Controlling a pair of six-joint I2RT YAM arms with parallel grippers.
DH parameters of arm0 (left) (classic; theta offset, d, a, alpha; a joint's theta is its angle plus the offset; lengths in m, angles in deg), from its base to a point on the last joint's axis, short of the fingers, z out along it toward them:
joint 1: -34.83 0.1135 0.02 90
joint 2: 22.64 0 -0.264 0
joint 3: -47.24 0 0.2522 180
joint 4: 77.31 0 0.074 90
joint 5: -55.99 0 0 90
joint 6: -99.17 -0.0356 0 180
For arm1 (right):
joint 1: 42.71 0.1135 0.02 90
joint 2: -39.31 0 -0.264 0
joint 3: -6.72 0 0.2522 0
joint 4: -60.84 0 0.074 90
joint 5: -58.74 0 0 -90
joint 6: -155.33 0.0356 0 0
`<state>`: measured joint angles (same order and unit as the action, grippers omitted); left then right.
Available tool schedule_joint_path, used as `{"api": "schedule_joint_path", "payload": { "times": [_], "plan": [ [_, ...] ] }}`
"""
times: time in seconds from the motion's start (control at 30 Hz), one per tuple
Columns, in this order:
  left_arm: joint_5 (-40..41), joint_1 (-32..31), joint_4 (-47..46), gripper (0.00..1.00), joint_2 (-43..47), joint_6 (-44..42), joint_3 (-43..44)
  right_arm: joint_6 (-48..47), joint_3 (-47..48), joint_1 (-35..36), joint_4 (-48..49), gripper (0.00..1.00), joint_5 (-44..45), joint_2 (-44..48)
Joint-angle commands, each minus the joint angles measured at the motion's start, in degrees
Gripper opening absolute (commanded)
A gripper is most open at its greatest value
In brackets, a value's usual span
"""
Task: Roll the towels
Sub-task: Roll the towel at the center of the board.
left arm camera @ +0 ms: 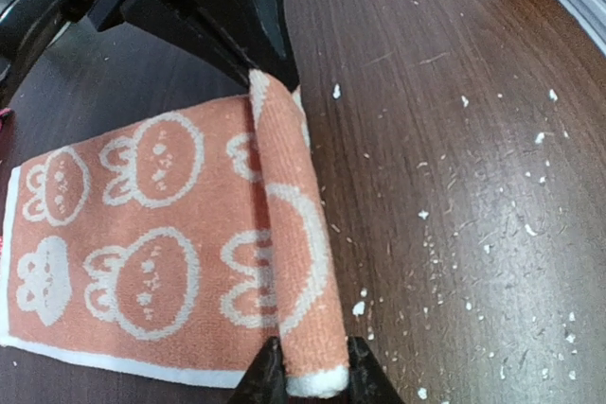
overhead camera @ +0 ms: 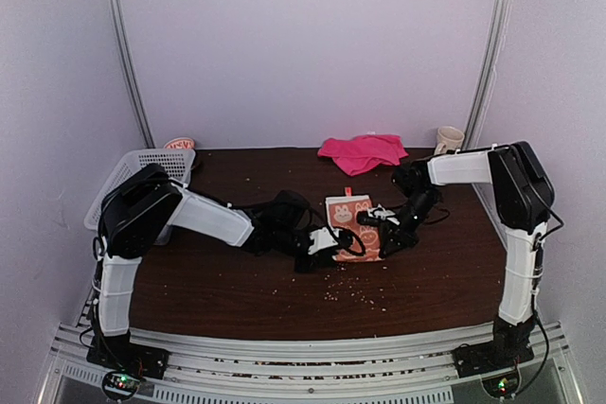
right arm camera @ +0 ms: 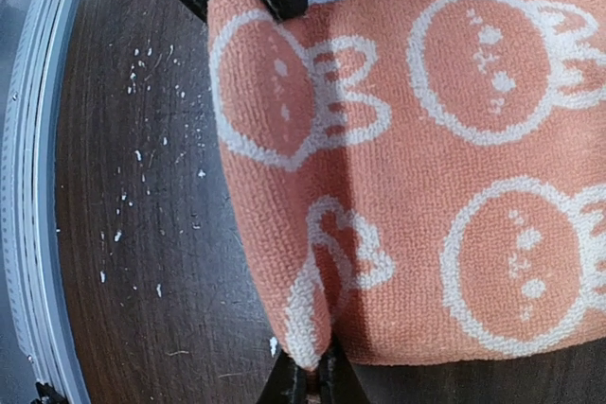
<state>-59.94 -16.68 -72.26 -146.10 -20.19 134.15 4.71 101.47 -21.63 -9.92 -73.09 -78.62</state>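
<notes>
Both arms met over the orange towel (overhead camera: 351, 219) near the middle of the dark wooden worktop (overhead camera: 237, 281). The cloth, patterned with cream cartoon rabbits, lay flat except for its near edge, which was turned over into a narrow roll. The left end effector (left arm camera: 311, 380) was part open around the left end of that roll, its black fingers (left arm camera: 268, 377) on either side of the cream-trimmed tip. The right end effector (right arm camera: 305, 380) was pinched together on the right end of the same roll, with the fold of cloth caught between its closed tips. From above, the two arms reached in from opposite sides, their wrists low over the towel and close to each other. Small white crumbs (overhead camera: 352, 292) were scattered across the wood on the near side of the cloth. The pink towel (overhead camera: 363, 150) lay in a loose, crumpled heap at the far edge of the worktop, right of centre and well apart from the orange one, with neither arm touching it. A cream mug (overhead camera: 449, 139) stood at the far right corner, just right of the pink heap, and a white lattice basket (overhead camera: 142, 172) sat at the far left corner.
</notes>
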Motion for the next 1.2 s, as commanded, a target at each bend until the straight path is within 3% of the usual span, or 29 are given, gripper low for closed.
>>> {"api": "schedule_joint_path", "payload": {
  "times": [0.0, 0.23, 0.6, 0.93, 1.17],
  "plan": [
    [-6.5, 1.6, 3.6, 0.24, -1.6, 5.3, 3.5, 1.6, 3.3, -1.0, -3.9, 0.07, -1.6, -2.3],
    [-8.9, 2.1, 4.2, 0.33, -2.3, 9.4, 4.1, 3.3, 8.8, -1.4, -10.5, 0.1, -3.7, -6.6],
    [-8.0, 2.6, 0.5, 0.33, -2.7, 16.0, 3.9, 5.7, 9.4, -1.6, -9.8, 0.1, -3.3, -6.8],
    [-7.4, 3.1, -1.4, 0.07, -3.7, 21.6, 4.3, 7.4, 9.8, -1.7, -9.0, 0.1, -2.9, -6.7],
    [-9.0, 5.1, -0.8, 0.0, -5.2, 27.5, 5.3, 9.7, 9.7, -1.8, -6.9, 0.12, -1.9, -6.3]
  ]
}}
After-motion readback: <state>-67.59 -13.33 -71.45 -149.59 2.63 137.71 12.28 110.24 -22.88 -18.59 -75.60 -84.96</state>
